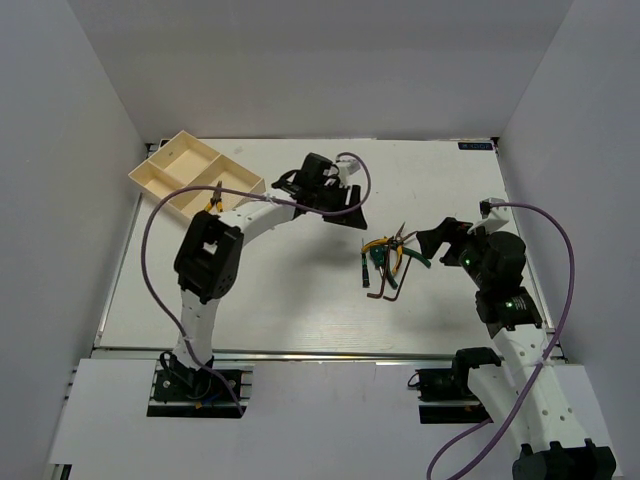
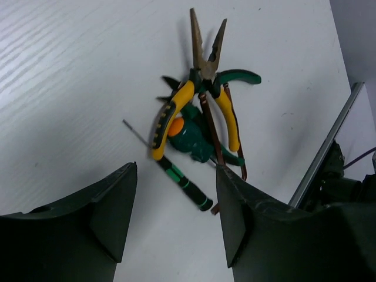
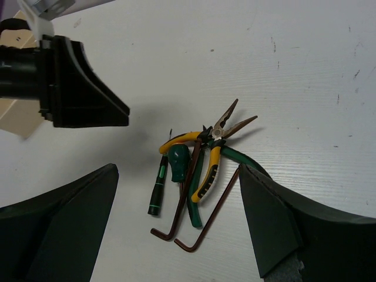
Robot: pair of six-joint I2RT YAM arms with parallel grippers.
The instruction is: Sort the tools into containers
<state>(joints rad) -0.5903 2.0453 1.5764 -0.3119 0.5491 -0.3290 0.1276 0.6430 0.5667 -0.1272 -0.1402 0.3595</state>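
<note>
Left gripper (image 2: 176, 217): jaws spread wide, nothing between them, hanging above the tool pile. Right gripper (image 3: 176, 229): jaws likewise released and empty, facing the same pile from the other side.

Pile sits mid-table on the white wood-grain table (image 1: 300, 300), between my two grippers. In it:
- yellow-handled needle-nose pliers (image 2: 200, 88), tips parted, lying on top
- green-handled pliers (image 3: 241, 161) under them
- thin screwdriver with a black-and-green striped handle (image 2: 182, 179) at the pile's edge
- two dark L-shaped hex keys (image 3: 214, 211) lying side by side, touching the pliers

Cream plastic divided tray (image 1: 195, 175) is at the far-left corner, well apart from the pile. Something yellow shows at its near edge by my left arm; I cannot tell what.
</note>
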